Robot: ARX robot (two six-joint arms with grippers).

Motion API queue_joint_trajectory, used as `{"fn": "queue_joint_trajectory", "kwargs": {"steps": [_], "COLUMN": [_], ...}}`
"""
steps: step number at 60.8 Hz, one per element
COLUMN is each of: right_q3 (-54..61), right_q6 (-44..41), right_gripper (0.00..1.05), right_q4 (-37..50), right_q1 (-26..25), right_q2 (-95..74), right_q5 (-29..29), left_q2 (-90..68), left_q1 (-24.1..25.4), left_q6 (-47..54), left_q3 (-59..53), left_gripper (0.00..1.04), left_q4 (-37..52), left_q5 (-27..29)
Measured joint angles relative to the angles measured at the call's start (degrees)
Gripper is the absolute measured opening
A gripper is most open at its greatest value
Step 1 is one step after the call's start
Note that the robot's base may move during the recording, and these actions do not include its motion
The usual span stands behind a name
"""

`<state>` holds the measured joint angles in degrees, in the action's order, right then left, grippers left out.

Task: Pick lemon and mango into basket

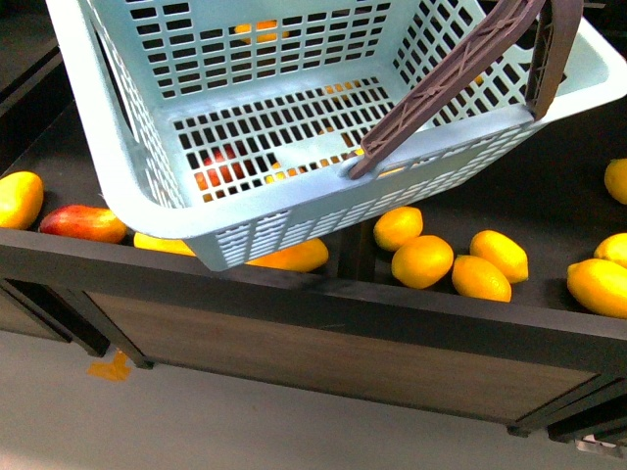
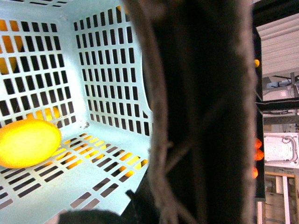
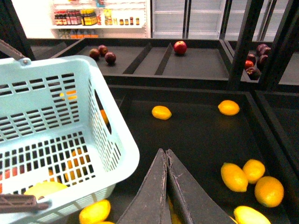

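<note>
Front view puts the mango (image 1: pixel 83 222) next, lemon (image 2: pixel 28 142) apparently lying in the basket (image 1: pixel 93 117); right tool (image 3: pixel 165 151), pressed together, must part first; left tool's state I cannot tell.

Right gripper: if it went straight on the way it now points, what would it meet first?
The right gripper aims along the dark shelf floor; likely a lone yellow fruit first, though depth is unclear.

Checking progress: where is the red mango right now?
Front view: the mango lies on the dark shelf at the left, between a yellow fruit and the near corner of the basket, not inside it.
</note>
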<state>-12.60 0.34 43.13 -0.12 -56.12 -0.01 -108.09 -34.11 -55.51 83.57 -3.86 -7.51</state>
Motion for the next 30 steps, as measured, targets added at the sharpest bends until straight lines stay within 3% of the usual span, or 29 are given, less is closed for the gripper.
{"fn": "queue_joint_trajectory", "kwargs": {"steps": [4, 30], "right_q3": [1.53, 2.23], "right_q6": [-0.13, -0.11], "right_gripper": [0.03, 0.77], "right_q4": [-0.35, -0.46], "right_q1": [0.0, -0.02], "right_q2": [1.64, 2.71], "right_q5": [0.0, 0.22], "left_q2": [-0.02, -0.02], "left_q1": [0.0, -0.22], "left_q6": [-0.15, -0.09], "left_q3": [0.0, 0.0], "left_gripper": [0.04, 0.04], "left_q4": [-0.02, -0.02], "left_q5": [-0.09, -0.07]}}
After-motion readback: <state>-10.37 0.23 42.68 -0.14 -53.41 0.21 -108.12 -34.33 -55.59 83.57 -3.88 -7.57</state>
